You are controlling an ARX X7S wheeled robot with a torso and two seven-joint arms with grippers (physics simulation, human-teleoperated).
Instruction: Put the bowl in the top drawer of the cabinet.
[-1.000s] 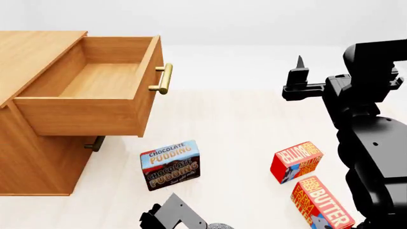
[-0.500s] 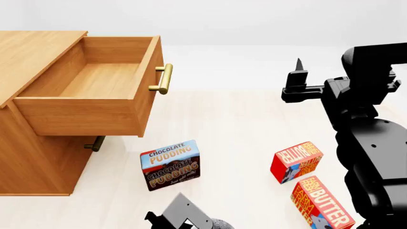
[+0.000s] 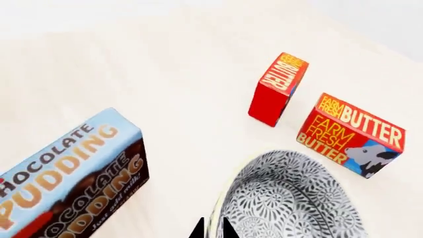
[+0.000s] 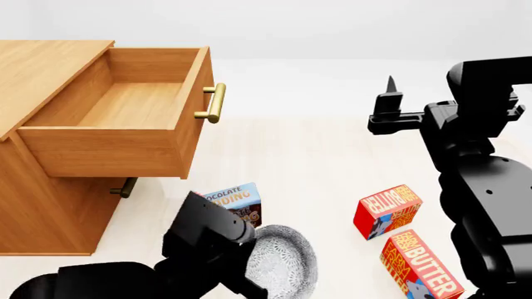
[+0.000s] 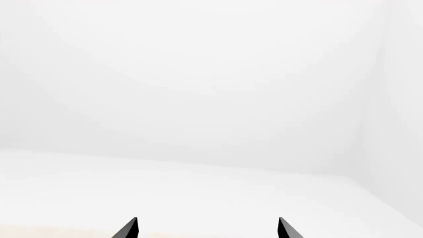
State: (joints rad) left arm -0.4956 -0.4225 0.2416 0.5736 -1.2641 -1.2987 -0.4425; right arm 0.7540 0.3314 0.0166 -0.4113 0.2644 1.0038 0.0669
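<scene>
Left gripper [image 3: 211, 229] pinches the bowl [image 4: 283, 258] by its rim, beside the pudding box [image 4: 234, 200]. Right gripper [image 5: 207, 227] spread wide. Top drawer [image 4: 124, 112] stands open.

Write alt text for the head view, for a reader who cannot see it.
The left arm's end effector holds a speckled bowl low beside the cabinet, whose top drawer stands pulled open and empty. A chocolate pudding box stands just behind the bowl, two red butter boxes lie right, and the right end effector is raised, holding nothing.
</scene>
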